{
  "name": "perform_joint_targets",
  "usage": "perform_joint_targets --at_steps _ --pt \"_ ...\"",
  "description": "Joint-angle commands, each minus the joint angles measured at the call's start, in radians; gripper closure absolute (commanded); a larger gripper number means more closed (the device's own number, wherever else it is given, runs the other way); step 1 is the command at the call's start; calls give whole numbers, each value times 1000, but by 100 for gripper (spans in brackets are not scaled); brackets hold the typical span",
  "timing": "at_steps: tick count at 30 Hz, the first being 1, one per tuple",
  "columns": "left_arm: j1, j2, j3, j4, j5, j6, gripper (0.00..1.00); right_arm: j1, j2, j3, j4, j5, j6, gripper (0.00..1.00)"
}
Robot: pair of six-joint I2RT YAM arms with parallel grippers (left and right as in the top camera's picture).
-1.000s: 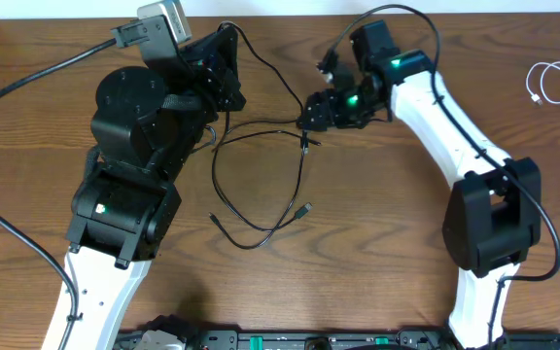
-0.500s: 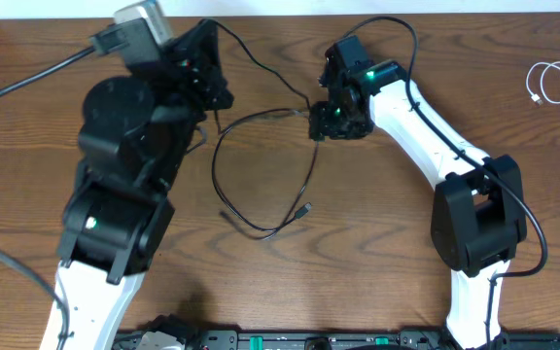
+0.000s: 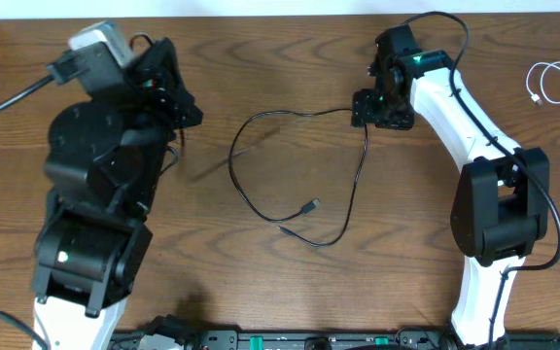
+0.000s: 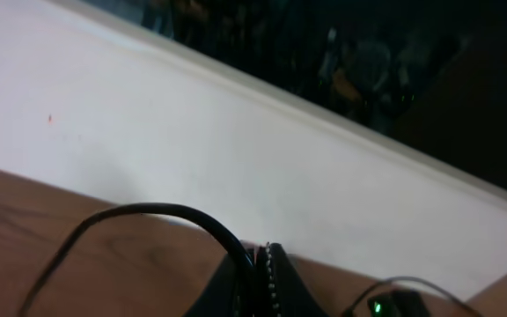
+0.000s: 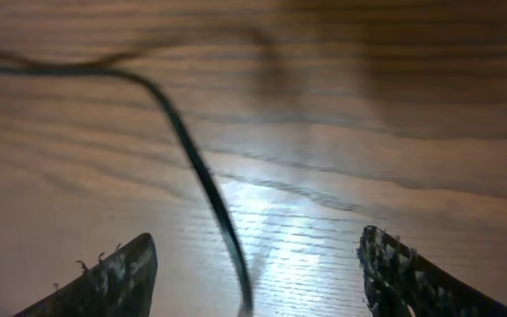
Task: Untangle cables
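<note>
Right end effector (image 5: 255, 236) wide astride black cable (image 5: 187, 150)

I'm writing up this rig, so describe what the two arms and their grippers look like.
The left arm and right arm have white links, bulky black joints and small green lights. Black cables run along both; a grey camera tops the left wrist. Fingers of the right gripper are dark and speckled.

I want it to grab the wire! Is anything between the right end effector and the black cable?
Nothing visible is in the way. The black cable runs over the table, right between the open right end effector fingers.
</note>
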Motion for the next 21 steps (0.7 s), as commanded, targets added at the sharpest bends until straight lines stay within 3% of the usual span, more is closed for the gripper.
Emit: perform_joint_targets --at_steps 1,6,12,17,21 --pt "4 20 16 -16 39 20 92 -18 -60 42 -10 -113 -132 27" --pt "4 37 16 -19 113 20 92 -22 -148 57 4 -417 -330 24" --pt "4 67 16 -33 251 -23 93 -19 -249 57 82 -869 -438 22" --pt "4 113 16 -50 260 -211 93 5 -292 57 200 -1106 -438 22" --pt "4 148 16 -49 198 -509 92 58 -301 57 285 -1159 -383 23"
